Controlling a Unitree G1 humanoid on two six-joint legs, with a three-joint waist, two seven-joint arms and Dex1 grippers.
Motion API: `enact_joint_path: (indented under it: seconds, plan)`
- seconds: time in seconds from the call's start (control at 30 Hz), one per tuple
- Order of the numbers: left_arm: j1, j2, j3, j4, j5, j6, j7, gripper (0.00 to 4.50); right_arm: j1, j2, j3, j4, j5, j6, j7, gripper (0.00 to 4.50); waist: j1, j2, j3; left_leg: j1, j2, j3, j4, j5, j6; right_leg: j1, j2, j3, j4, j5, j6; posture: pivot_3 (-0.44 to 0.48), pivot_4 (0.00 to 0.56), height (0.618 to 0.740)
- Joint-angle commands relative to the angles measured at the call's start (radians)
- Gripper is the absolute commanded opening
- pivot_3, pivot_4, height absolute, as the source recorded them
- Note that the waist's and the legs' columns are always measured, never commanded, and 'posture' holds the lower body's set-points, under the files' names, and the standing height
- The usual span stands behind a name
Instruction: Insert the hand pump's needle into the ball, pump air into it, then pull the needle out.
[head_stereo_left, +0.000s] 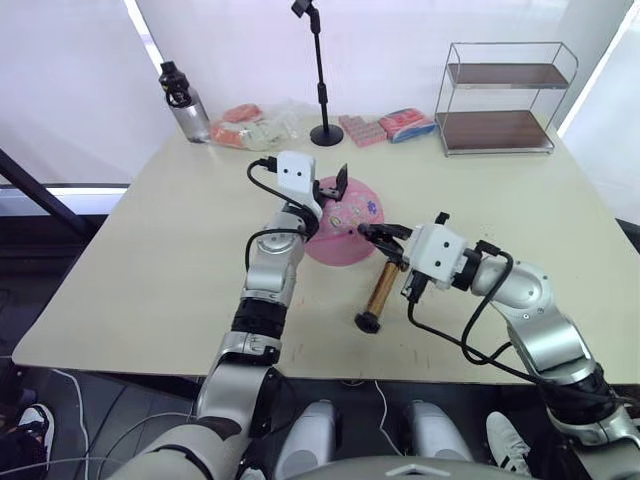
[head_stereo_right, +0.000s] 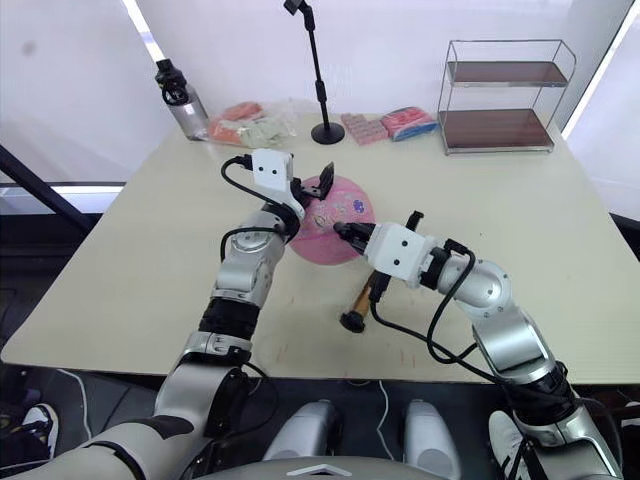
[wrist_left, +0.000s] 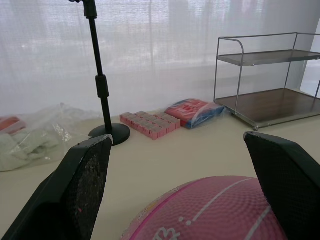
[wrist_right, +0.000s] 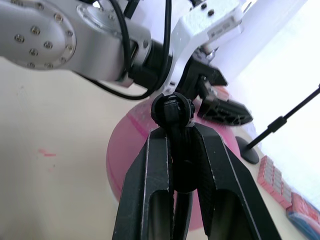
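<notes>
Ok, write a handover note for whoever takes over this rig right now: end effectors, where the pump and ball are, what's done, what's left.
Left end effector: open, its fingers straddling the far top of the flattened pink rubber ball without gripping it.
Right end effector: shut on the black fitting at the end of the thin black hose, held close over the ball.
Gold-bronze metal hand pump: lies on the beige table, beside the ball, black end toward the robot.
Done: fitting picked up and brought to the ball.
Left: whether the needle is in cannot be seen; check, then pump, then pull out.
</notes>
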Motion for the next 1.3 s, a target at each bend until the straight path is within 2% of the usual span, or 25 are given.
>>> enact_joint_path:
  seconds: [0.03, 0.23, 0.53, 0.6, 0.67, 0.87, 1.13, 1.17, 1.3]
  plan:
    - [0.057, -0.002, -0.014, 0.088, 0.012, 0.072, -0.023, 4.5, 0.019, -0.026, -0.042, 0.03, -0.015, -0.062, -0.022, 0.05, 0.003, 0.0, 0.0, -0.001, -0.001, 0.0, 0.0, 0.001, 0.002, 0.0, 0.0, 0.0, 0.0, 0.001, 0.002, 0.0, 0.15, 0.74]
    - [0.034, -0.001, -0.003, 0.02, -0.019, 0.085, -0.069, 4.5, 0.037, -0.068, -0.091, 0.117, -0.02, -0.161, -0.038, 0.05, 0.003, -0.002, 0.002, -0.005, -0.004, 0.0, -0.001, 0.001, 0.002, -0.003, -0.002, 0.0, -0.003, 0.0, 0.004, 0.0, 0.15, 0.74]
    - [0.005, 0.025, 0.005, -0.154, -0.073, 0.15, -0.16, 4.5, 0.043, -0.099, -0.239, 0.252, 0.069, -0.254, -0.047, 0.05, 0.008, -0.009, 0.01, -0.009, -0.004, -0.001, -0.011, 0.002, 0.002, -0.007, -0.002, 0.001, -0.009, 0.0, 0.004, 0.0, 0.15, 0.74]
    - [0.01, 0.026, 0.005, -0.185, -0.086, 0.163, -0.176, 4.5, 0.03, -0.096, -0.271, 0.273, 0.104, -0.257, -0.044, 0.05, 0.009, -0.009, 0.01, -0.017, -0.004, -0.001, -0.012, 0.004, 0.0, -0.015, -0.002, 0.001, -0.009, 0.001, 0.003, 0.0, 0.15, 0.74]
    - [0.02, 0.029, 0.006, -0.207, -0.089, 0.175, -0.178, 4.5, 0.02, -0.097, -0.281, 0.283, 0.118, -0.262, -0.042, 0.05, 0.012, -0.009, 0.01, -0.024, -0.004, -0.002, -0.012, 0.006, -0.003, -0.022, -0.002, 0.0, -0.009, 0.003, -0.001, 0.0, 0.15, 0.74]
    - [0.05, 0.051, 0.008, -0.3, -0.124, 0.201, -0.229, 4.5, 0.007, -0.087, -0.295, 0.311, 0.136, -0.258, -0.052, 0.05, 0.023, -0.009, 0.011, -0.025, -0.005, -0.001, -0.014, 0.006, -0.003, -0.022, -0.003, 0.0, -0.012, 0.003, -0.001, 0.0, 0.15, 0.74]
    - [0.056, 0.109, 0.033, -0.423, -0.177, 0.208, -0.301, 4.5, 0.01, -0.078, -0.294, 0.326, 0.146, -0.263, -0.052, 0.05, 0.023, -0.01, 0.017, -0.031, -0.007, -0.001, -0.016, 0.006, -0.003, -0.029, -0.003, 0.001, -0.015, 0.003, -0.002, 0.0, 0.15, 0.74]
    - [0.05, 0.126, 0.041, -0.445, -0.195, 0.205, -0.327, 4.5, 0.005, -0.076, -0.3, 0.334, 0.15, -0.263, -0.054, 0.05, 0.023, -0.01, 0.017, -0.039, -0.007, 0.0, -0.015, 0.006, -0.003, -0.038, -0.003, 0.002, -0.014, 0.003, -0.002, 0.0, 0.15, 0.74]
    - [0.057, 0.2, 0.061, -0.539, -0.287, 0.237, -0.441, 4.5, -0.007, -0.073, -0.339, 0.345, 0.18, -0.243, -0.073, 0.05, 0.021, -0.012, 0.018, -0.042, -0.005, 0.001, -0.015, 0.006, -0.003, -0.041, -0.003, 0.003, -0.014, 0.003, -0.002, 0.0, 0.15, 0.74]
